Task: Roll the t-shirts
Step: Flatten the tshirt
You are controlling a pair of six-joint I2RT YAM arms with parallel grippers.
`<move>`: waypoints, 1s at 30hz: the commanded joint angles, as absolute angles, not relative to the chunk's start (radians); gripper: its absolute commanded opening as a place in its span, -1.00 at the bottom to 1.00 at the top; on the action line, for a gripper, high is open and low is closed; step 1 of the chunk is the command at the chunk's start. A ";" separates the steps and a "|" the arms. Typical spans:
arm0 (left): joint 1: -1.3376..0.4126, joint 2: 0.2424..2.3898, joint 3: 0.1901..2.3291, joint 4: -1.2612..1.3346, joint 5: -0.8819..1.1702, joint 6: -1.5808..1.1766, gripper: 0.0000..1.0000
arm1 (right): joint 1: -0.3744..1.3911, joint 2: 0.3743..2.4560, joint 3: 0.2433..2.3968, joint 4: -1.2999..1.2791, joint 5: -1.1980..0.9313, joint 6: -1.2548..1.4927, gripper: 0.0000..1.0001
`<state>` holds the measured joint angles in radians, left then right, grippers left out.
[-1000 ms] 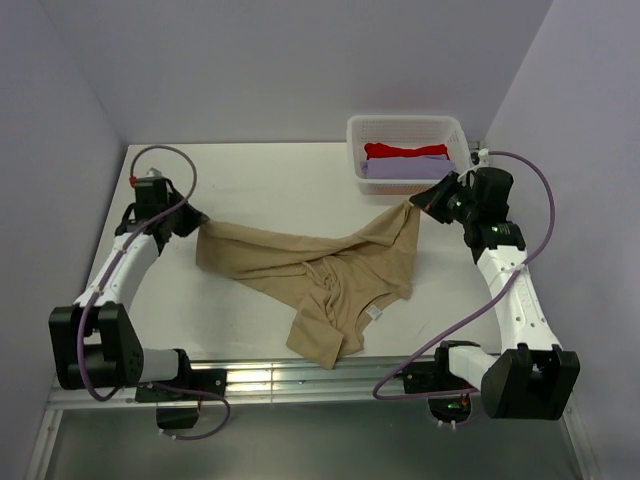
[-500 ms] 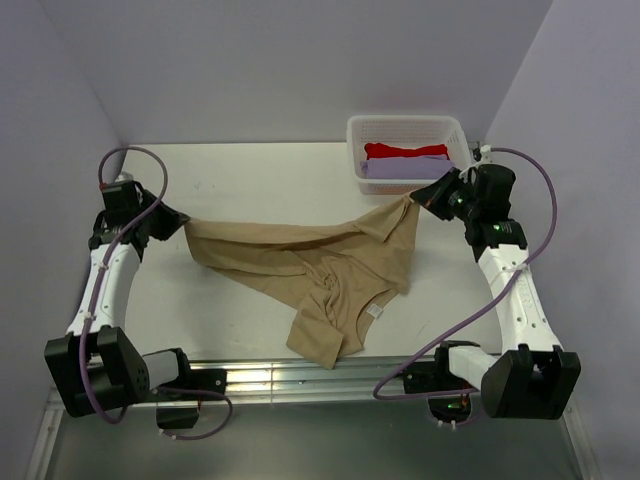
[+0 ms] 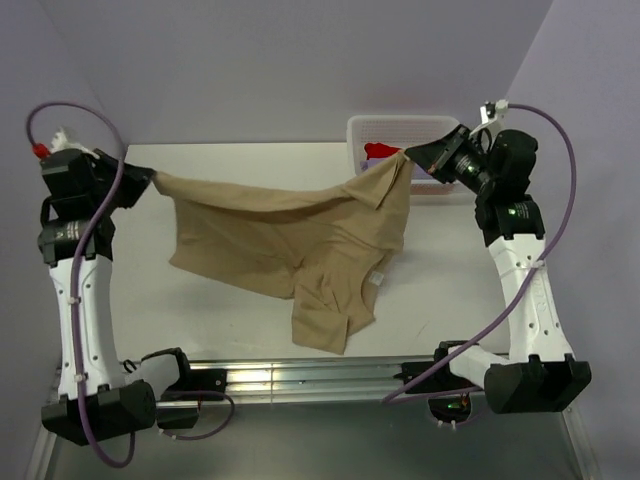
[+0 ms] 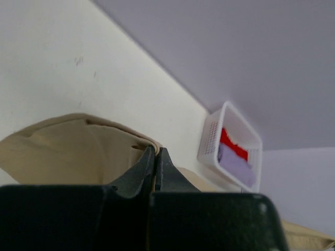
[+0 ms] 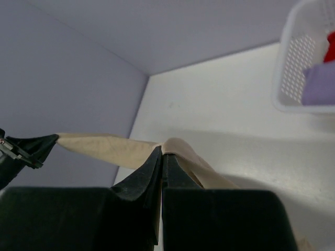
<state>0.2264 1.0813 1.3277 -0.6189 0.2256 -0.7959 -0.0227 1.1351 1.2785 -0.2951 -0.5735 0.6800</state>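
A tan-beige t-shirt (image 3: 290, 240) hangs stretched between my two grippers, its top edge lifted off the table and its lower part trailing toward the near edge. My left gripper (image 3: 152, 176) is shut on its left corner, the cloth (image 4: 78, 151) bunching past the closed jaws of that gripper (image 4: 156, 149). My right gripper (image 3: 408, 153) is shut on the shirt's right corner, beside the basket, and in its wrist view the fabric (image 5: 110, 148) runs leftward from the gripper (image 5: 162, 149). A red t-shirt (image 4: 233, 145) and a lavender t-shirt (image 4: 235, 166) lie in the basket.
A white lattice basket (image 3: 362, 128) stands at the back right of the table, partly behind my right gripper, and appears again as the basket (image 5: 298, 68) in the right wrist view. Purple walls close in the table on three sides.
Both arms have risen and moved apart, lifting the tan t-shirt's top edge off the table and pulling it taut. The shirt body now hangs spread rather than crumpled.
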 commanded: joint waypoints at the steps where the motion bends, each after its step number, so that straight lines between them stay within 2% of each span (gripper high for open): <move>1: 0.241 0.990 1.537 -0.705 0.111 -0.802 -0.99 | -0.021 1.075 1.414 -0.187 -0.617 0.741 -1.00; 6: 0.241 0.954 1.852 -0.868 -0.095 -0.772 -0.99 | -0.021 0.990 1.483 -0.107 -0.666 0.798 -1.00; 10: 0.241 0.876 1.953 -0.948 -0.156 -0.752 -0.99 | -0.021 0.875 1.476 -0.069 -0.722 0.815 -1.00; 14: 0.239 0.776 1.924 -0.948 -0.187 -0.755 -0.99 | -0.020 0.738 1.473 -0.110 -0.724 0.799 -1.00; 19: 0.216 0.709 1.858 -0.989 -0.232 -0.787 -0.99 | -0.021 0.664 1.617 -0.257 -0.741 0.758 -1.00; 27: 0.072 0.761 1.856 -1.026 -0.357 -0.828 -0.99 | -0.021 0.842 1.845 -0.345 -0.782 0.773 -1.00; 30: -0.030 0.788 1.788 -0.982 -0.435 -0.862 -0.99 | -0.021 0.929 1.824 -0.315 -0.816 0.821 -1.00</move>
